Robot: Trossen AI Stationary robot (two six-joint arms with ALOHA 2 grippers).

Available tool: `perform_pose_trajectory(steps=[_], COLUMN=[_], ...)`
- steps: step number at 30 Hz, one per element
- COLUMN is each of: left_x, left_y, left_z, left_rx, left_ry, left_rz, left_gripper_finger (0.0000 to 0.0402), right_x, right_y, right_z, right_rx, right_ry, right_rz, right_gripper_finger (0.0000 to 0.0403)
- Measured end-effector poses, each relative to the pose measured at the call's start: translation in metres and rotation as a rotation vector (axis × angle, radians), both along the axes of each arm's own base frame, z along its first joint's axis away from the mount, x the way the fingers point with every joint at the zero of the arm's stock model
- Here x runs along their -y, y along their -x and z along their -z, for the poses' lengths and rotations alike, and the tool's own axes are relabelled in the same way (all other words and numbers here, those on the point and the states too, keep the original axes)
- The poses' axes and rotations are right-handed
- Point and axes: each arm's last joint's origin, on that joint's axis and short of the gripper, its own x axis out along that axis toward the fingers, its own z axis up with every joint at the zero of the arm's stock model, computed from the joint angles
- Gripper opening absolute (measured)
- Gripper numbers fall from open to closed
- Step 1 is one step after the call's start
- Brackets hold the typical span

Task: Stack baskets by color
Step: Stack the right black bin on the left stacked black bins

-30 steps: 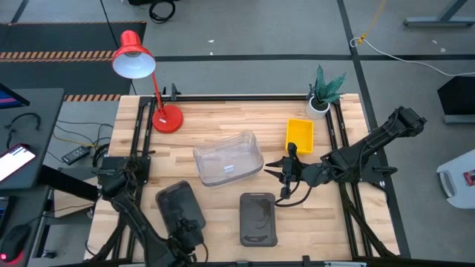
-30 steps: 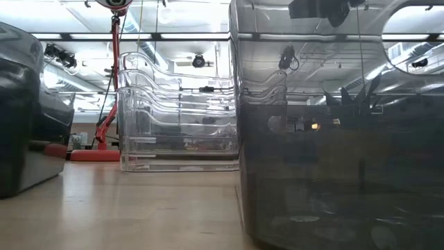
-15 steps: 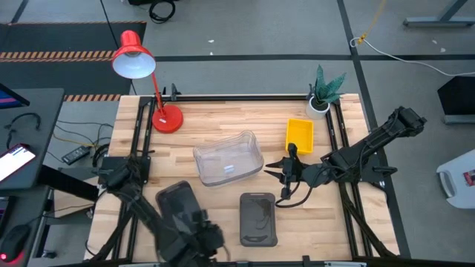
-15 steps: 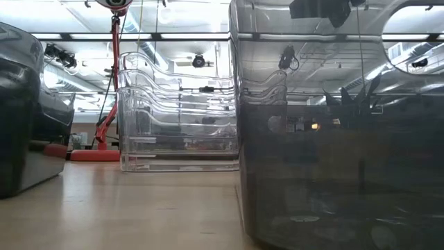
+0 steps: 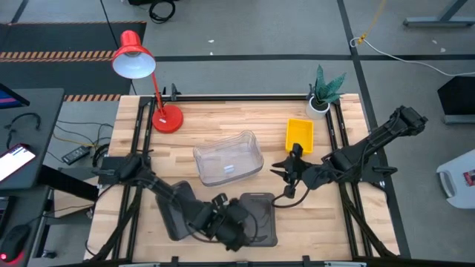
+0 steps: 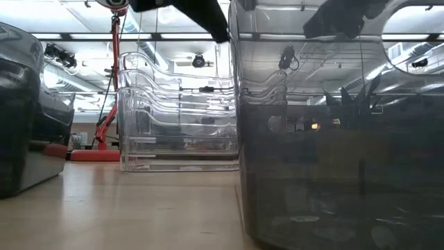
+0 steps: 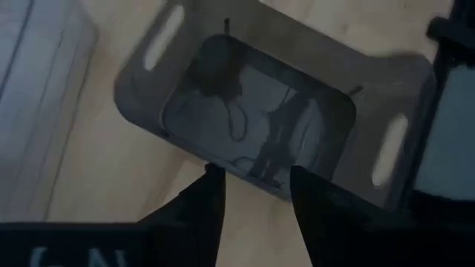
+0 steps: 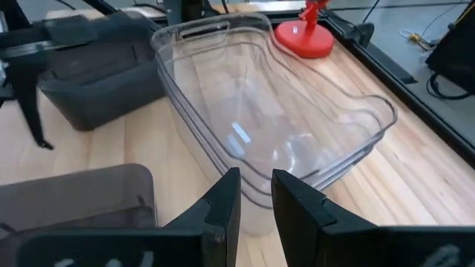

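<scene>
We found the clear baskets (image 5: 228, 158) nested mid-table and the yellow stack (image 5: 300, 135) far right. Two grey baskets (image 5: 257, 217) lay apart, near; our left gripper (image 5: 236, 226), fingers parted and empty, hovered between them.

front: two grey baskets (image 5: 178, 210) (image 5: 258, 216) side by side | centre: clear baskets (image 5: 228, 158) | right: yellow basket (image 5: 300, 136) | rear-left: lamp (image 5: 166, 119) | rear-right: plant (image 5: 324, 92)

A red desk lamp (image 5: 137, 70) stands with its round base near the far left corner of the wooden bench (image 5: 223, 119), its shade leaning out past the far edge. A small potted plant (image 5: 323, 90) sits in the far right corner. A phone (image 5: 15, 162) lies on a side desk (image 5: 33, 111) left of the bench.
</scene>
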Motion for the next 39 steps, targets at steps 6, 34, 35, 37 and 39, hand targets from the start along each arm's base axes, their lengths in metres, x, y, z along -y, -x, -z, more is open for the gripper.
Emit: perform_pose_trajectory(steps=[6,34,35,37,39], left_x=[-0.007,0.041,0.041,0.041,0.042], left_y=[-0.011,-0.050,-0.051,-0.052,-0.054], left_z=[-0.002,0.039,0.042,0.045,0.051], left_rx=[0.026,0.291,0.287,0.288,0.283], left_ry=[0.030,0.096,0.088,0.066,0.040], left_rz=[0.056,0.468,0.472,0.486,0.491], left_gripper_finger=[0.0189,0.0176,0.0175,0.0172,0.0172], right_x=[-0.001,-0.003,-0.004,-0.005,-0.007], right_y=[0.003,0.031,0.032,0.034,0.036], right_z=[0.002,-0.002,-0.002,-0.004,-0.004], right_rx=[-0.022,-0.041,-0.042,-0.030,-0.029], right_ry=[-0.009,0.021,0.030,0.026,0.024], right_rz=[0.004,0.067,0.066,0.067,0.063], right_gripper_finger=[0.0083,0.0083,0.0083,0.0083,0.0083])
